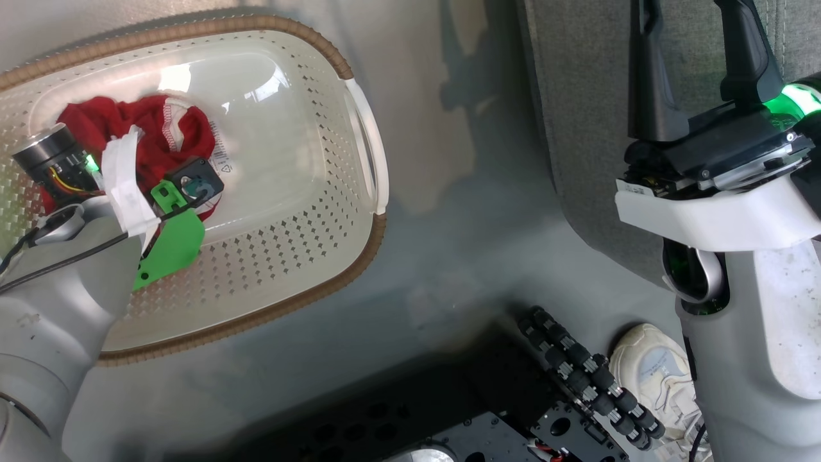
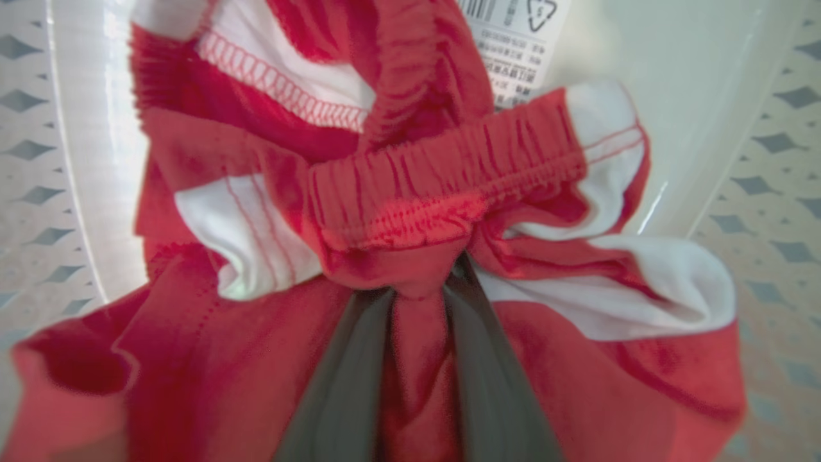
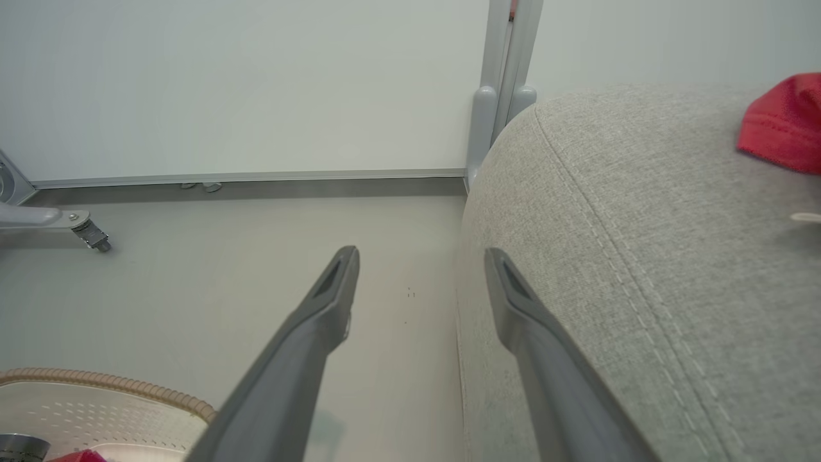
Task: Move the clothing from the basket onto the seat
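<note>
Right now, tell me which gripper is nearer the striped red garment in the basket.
Left. The left gripper is pinching the striped garment inside the basket; the right gripper hangs open beside the seat, well apart from it.

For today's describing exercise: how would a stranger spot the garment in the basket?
Start at the oval cream-white perforated plastic basket on the floor. At its left end lies a crumpled red fabric garment, pinched by the left pincer. Unlike the red cloth on the light-grey fabric cushion, it shows white stripes.
</note>
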You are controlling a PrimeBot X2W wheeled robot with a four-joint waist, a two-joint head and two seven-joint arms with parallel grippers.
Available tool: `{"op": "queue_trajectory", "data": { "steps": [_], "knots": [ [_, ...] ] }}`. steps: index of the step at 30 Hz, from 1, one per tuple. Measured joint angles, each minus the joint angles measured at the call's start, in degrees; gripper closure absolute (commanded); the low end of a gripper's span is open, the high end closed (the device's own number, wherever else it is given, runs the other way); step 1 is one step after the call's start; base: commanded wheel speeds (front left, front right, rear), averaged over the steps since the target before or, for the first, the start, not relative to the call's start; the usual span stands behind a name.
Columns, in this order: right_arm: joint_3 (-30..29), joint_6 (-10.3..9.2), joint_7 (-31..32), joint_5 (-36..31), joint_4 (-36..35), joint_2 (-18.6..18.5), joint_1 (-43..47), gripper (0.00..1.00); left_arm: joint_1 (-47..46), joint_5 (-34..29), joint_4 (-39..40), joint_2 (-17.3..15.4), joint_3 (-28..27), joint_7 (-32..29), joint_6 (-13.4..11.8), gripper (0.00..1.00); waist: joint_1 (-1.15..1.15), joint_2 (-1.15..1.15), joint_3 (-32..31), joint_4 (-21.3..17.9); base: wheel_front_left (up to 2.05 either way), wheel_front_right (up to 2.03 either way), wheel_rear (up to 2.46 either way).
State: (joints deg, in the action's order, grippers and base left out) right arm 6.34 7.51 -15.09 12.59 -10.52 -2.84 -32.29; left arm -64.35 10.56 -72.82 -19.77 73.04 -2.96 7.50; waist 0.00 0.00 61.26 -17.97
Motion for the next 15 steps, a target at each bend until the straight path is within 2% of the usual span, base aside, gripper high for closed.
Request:
{"op": "queue_trajectory", "data": {
  "steps": [5,15],
  "knots": [
    [-0.5,0.00,0.0,-0.1,0.4,0.0,0.0,0.00,0.0,0.0,0.1,1.0,0.1,1.4,0.0,1.00,0.00,0.00,-0.9,0.4,0.00,0.00,0.00],
    [-1.2,0.00,0.0,-0.6,2.1,0.0,0.1,0.00,1.1,2.7,2.0,4.0,0.3,8.8,0.0,1.00,0.00,0.00,-5.2,2.0,0.00,0.00,0.00]
  ]
}}
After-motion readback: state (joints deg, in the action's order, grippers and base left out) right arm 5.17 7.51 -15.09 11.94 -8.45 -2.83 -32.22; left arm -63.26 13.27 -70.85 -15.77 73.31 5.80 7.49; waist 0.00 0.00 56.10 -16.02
